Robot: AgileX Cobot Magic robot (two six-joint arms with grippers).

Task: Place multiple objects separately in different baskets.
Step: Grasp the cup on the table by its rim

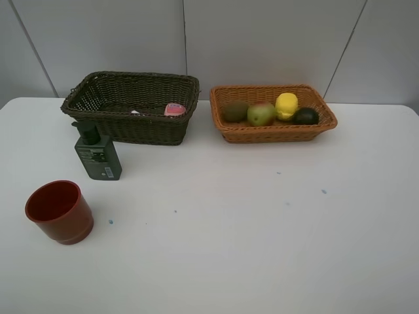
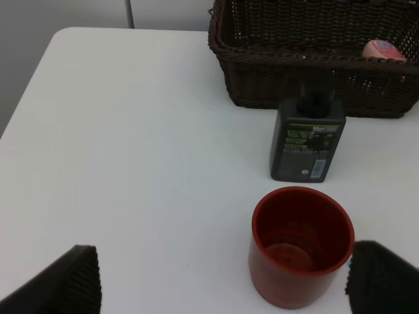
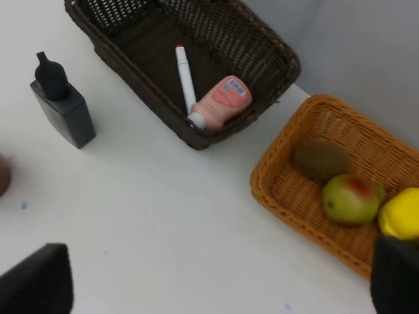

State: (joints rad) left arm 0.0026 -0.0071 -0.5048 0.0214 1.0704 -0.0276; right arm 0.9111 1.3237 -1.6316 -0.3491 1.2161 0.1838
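Observation:
The red cup (image 1: 60, 211) (image 2: 301, 245) stands at the table's front left, lower than my open left gripper's (image 2: 226, 275) fingers (image 2: 65, 284). Behind it the dark green pump bottle (image 1: 98, 154) (image 2: 308, 140) stands upright before the dark brown basket (image 1: 131, 77). That basket holds the pink bottle (image 1: 175, 109) (image 3: 222, 101) and the white marker (image 3: 185, 75). In the orange-tan basket (image 1: 275, 134) lie the kiwi (image 1: 236, 110), pear (image 1: 260, 114), lemon (image 1: 286, 105) and dark green fruit (image 1: 305, 116). My right gripper (image 3: 219, 275) hangs open and empty high up.
The white table (image 1: 229, 229) ends at a grey panelled wall (image 1: 262, 39) just behind both baskets. Neither arm shows in the exterior high view. A few small blue specks mark the tabletop.

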